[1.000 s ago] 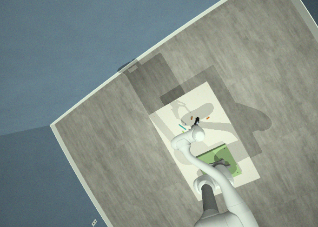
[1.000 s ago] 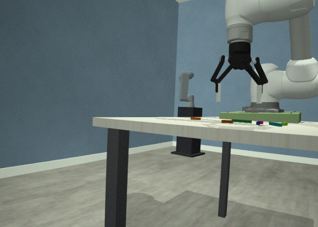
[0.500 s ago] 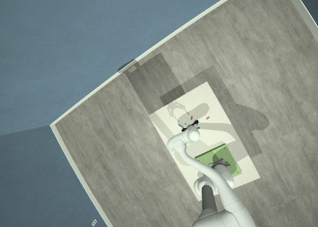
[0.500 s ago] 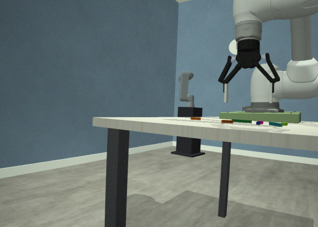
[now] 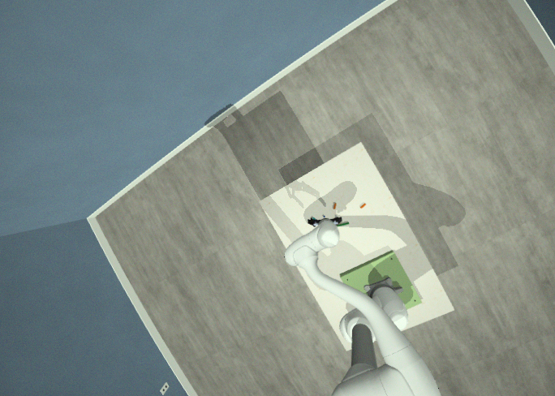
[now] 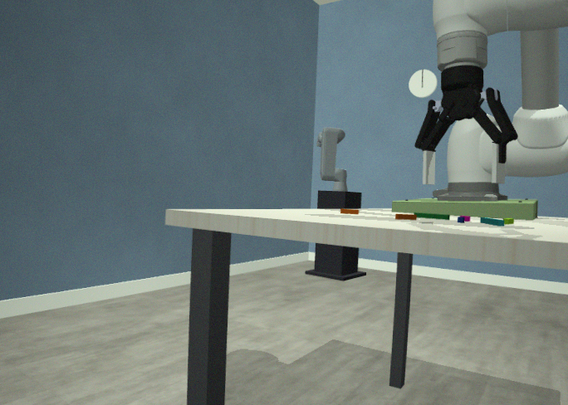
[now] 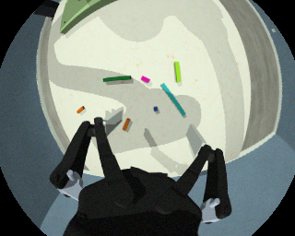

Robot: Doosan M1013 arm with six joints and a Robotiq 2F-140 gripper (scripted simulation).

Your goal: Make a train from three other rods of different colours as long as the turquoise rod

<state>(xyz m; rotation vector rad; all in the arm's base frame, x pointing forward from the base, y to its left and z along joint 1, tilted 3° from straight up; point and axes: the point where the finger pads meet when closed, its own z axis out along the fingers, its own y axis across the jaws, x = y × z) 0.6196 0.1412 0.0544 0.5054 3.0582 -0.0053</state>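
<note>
The gripper (image 5: 324,221) (image 6: 463,173) (image 7: 155,123) hangs above the surface (image 5: 359,167) (image 6: 257,214) (image 7: 83,51), its jaws wide apart and holding nothing. No train is made; the rods lie scattered on the surface.

By our judgement, the train needs blue, lime and one orange. The blue rod (image 6: 461,219) (image 7: 156,109) is very short, so a grasp slightly off centre could miss it or make it turn. The turquoise rod (image 6: 492,221) (image 7: 173,100) lies between blue and lime, and widely opened jaws going down there could push it. If we release a rod crooked, the line may exceed the tolerance.

We count seven rods: one blue, one turquoise, one lime rod (image 6: 508,221) (image 7: 177,72), one magenta rod (image 6: 465,218) (image 7: 146,79), one green rod (image 5: 343,224) (image 6: 436,216) (image 7: 117,79), and two orange rods (image 5: 333,205) (image 6: 405,217) (image 7: 126,124).
</note>
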